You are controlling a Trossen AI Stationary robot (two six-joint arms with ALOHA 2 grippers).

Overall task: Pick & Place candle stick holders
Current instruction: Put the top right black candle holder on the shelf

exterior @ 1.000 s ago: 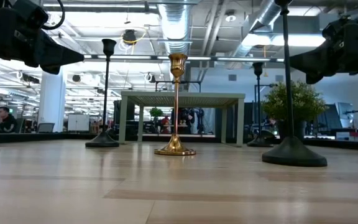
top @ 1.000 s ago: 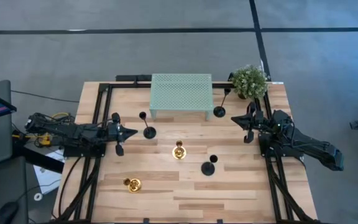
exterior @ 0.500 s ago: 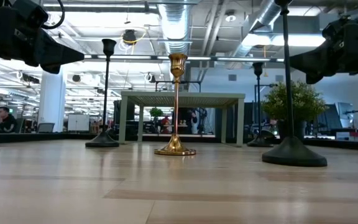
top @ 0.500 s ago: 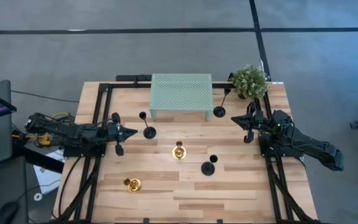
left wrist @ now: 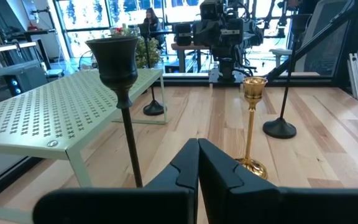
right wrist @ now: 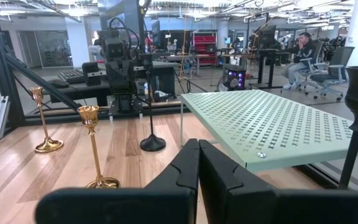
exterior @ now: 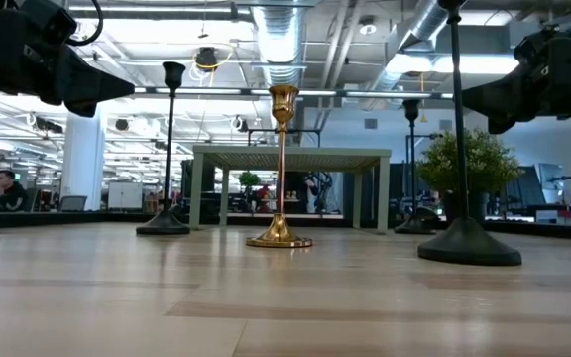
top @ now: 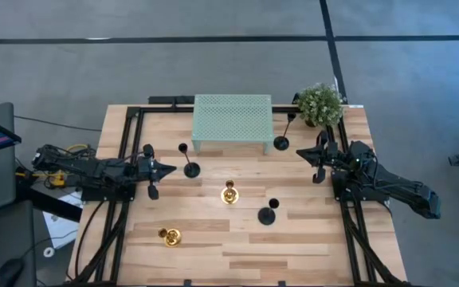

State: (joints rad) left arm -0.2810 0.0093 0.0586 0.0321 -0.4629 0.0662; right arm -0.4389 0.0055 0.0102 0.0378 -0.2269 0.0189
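Three black candle stick holders stand upright on their round bases: one (top: 190, 168) just right of my left gripper (top: 170, 169), one (top: 281, 143) by the green stand's right leg, one (top: 268, 215) at centre right. Two gold holders stand at the centre (top: 229, 194) and near left (top: 170, 236). My left gripper is shut and empty, its fingertips (left wrist: 198, 155) pointing at the nearest black stem (left wrist: 128, 137). My right gripper (top: 300, 151) is shut and empty at the right, its fingertips (right wrist: 198, 155) pointing toward the table's left.
A pale green perforated stand (top: 232, 119) sits on its legs at the far middle. A green bushy plant (top: 319, 104) stands at the far right corner. Black frame rails (top: 126, 159) run along the table's left and right sides. Bare wood lies along the near edge (top: 237, 255).
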